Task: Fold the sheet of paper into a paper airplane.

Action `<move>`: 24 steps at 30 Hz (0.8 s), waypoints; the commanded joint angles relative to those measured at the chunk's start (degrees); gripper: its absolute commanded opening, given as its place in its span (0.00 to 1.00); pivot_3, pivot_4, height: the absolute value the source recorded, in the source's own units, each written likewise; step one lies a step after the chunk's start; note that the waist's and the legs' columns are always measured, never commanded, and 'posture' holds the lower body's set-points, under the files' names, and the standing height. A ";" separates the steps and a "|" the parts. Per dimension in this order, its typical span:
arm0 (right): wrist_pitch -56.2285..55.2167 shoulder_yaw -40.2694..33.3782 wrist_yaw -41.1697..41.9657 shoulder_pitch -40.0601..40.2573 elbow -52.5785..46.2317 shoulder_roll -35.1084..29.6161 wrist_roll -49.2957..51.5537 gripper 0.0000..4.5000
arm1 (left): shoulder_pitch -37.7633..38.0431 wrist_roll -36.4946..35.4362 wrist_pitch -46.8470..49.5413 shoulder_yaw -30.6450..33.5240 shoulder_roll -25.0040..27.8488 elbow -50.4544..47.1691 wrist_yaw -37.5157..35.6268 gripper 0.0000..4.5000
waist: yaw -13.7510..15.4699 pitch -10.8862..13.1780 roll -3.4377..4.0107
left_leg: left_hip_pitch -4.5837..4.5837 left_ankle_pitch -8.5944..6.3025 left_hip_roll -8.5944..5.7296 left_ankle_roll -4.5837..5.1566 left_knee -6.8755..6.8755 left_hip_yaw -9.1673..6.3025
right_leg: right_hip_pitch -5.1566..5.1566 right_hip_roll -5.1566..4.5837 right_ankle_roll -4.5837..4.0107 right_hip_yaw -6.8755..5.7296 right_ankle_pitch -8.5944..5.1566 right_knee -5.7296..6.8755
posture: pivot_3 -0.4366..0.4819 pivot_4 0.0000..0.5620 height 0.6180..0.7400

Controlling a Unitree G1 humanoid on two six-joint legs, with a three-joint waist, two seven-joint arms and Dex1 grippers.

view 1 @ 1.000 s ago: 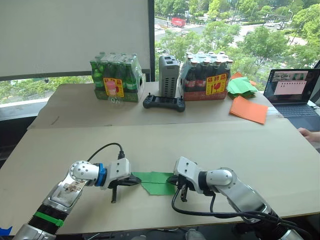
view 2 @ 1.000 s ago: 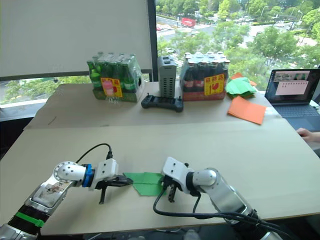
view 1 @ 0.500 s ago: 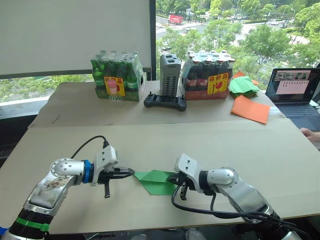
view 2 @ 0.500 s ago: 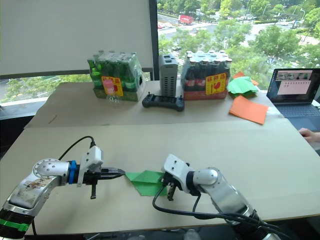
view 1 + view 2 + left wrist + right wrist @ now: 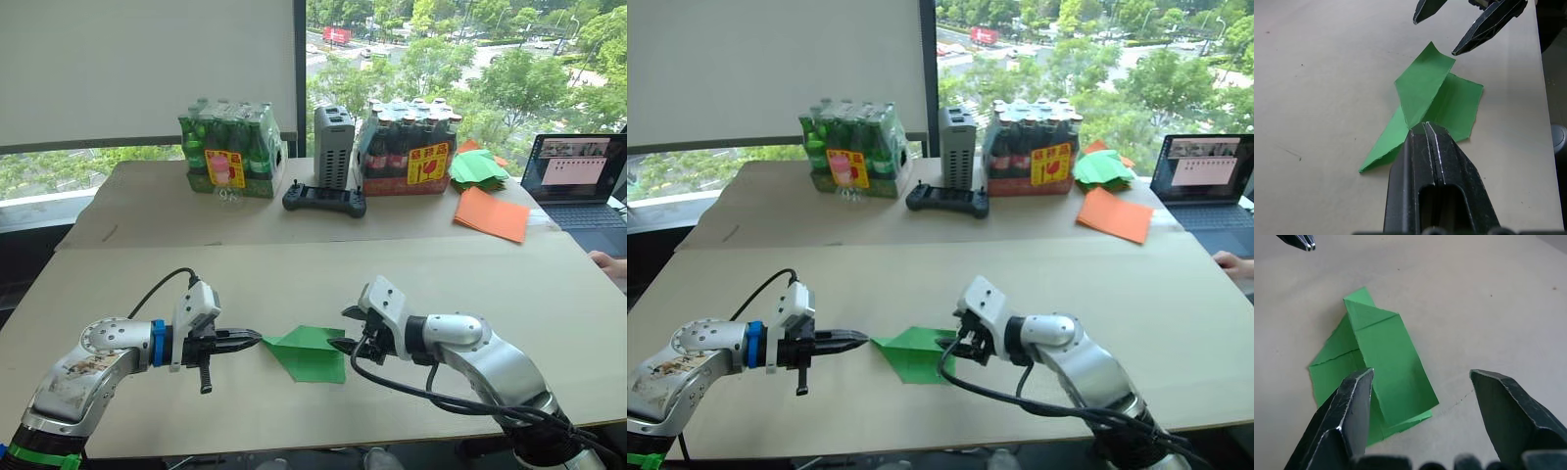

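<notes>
The sheet of paper (image 5: 309, 351) is bright green and folded into a pointed wedge. It lies on the near part of the table (image 5: 294, 274) with one flap raised along its middle crease (image 5: 1422, 85). My left gripper (image 5: 253, 338) is shut and level, its tips just off the paper's left point, with a small gap visible in the right wrist view. My right gripper (image 5: 345, 343) is open at the paper's right end. Its fingers (image 5: 1354, 401) spread wide above the sheet and hold nothing.
At the back of the table stand a pack of green bottles (image 5: 230, 149), a grey box (image 5: 331, 145), a black controller (image 5: 323, 202) and a pack of dark bottles (image 5: 407, 147). Back right lie a heap of green papers (image 5: 475, 166), orange sheets (image 5: 490, 213) and a laptop (image 5: 578, 181). A person's hand (image 5: 609, 262) rests at the right edge.
My right gripper has opened and let go of the paper, lifting slightly. My left arm has risen a little. The paper's flap now stands up.
</notes>
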 commanded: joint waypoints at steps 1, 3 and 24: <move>-0.99 -0.30 1.47 -2.53 1.98 1.34 2.19 0.73 | -0.91 -1.27 -0.22 0.41 -0.14 -0.62 -0.09 0.00 | -0.12 0.00 0.00 | 0.00 0.01 0.00 -0.01 0.00 0.00 | 0.00 0.00 0.00 0.00 0.00 0.00 | 0.48 0.27 0.64; -0.21 -0.19 2.29 -3.34 3.88 1.88 3.18 0.73 | -1.08 -1.57 -0.03 0.33 -0.24 -0.53 -0.29 0.00 | -0.15 0.00 0.00 | 0.00 0.00 0.03 -0.01 -0.01 0.02 | 0.00 0.00 -0.01 0.00 0.01 0.00 | 0.48 0.27 0.64; 1.05 -0.49 7.32 -5.50 12.60 3.25 8.72 0.39 | 1.70 -3.25 0.06 1.11 0.40 -2.38 -0.90 1.00 | -0.10 0.02 0.02 | 0.00 -0.02 0.02 -0.02 -0.01 0.02 | -0.02 0.00 -0.01 0.01 0.01 -0.02 | 0.48 0.27 0.64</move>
